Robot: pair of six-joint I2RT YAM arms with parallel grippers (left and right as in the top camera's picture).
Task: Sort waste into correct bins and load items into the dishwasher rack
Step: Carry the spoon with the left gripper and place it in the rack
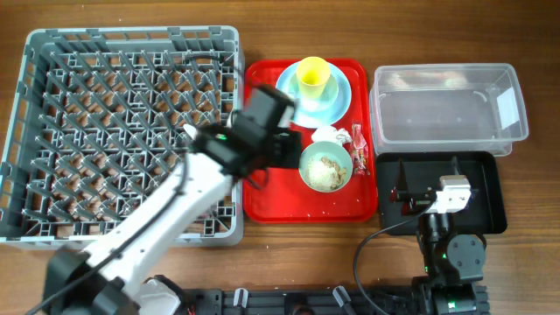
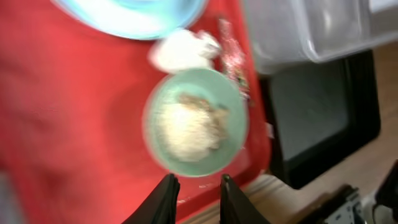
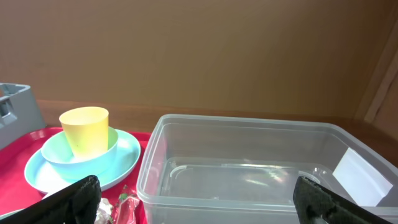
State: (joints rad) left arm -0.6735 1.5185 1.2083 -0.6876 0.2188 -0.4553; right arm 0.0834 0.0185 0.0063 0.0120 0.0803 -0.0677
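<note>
Left gripper hangs over the red serving tray, its two fingers only a narrow gap apart and with nothing between them. From overhead it sits over the tray's middle, just left of the pale green-blue bowl. In the blurred left wrist view its fingertips point at the bowl's rim by the tray's edge, and contact cannot be told.

The bowl stands upright on the right half of the tray and holds whitish rice-like scraps with beige bits. The crumpled white napkin lies on the tray touching the bowl's far rim. The crinkled red wrapper lies at the tray's right edge, beside the napkin. The round light-blue plate sits at the far end of the tray, and the small yellow cup stands upright in another bowl on it.

The right gripper is off the tray to its right, fingers spread wide and holding nothing. It hovers over the black tray, which lies just right of the red tray's near half.

The clear plastic tub, with a white label on its right wall, stands just right of the red tray's far half and holds nothing. The grey dishwasher rack stands against the red tray's left side, with the left arm reaching across its near right corner.
</note>
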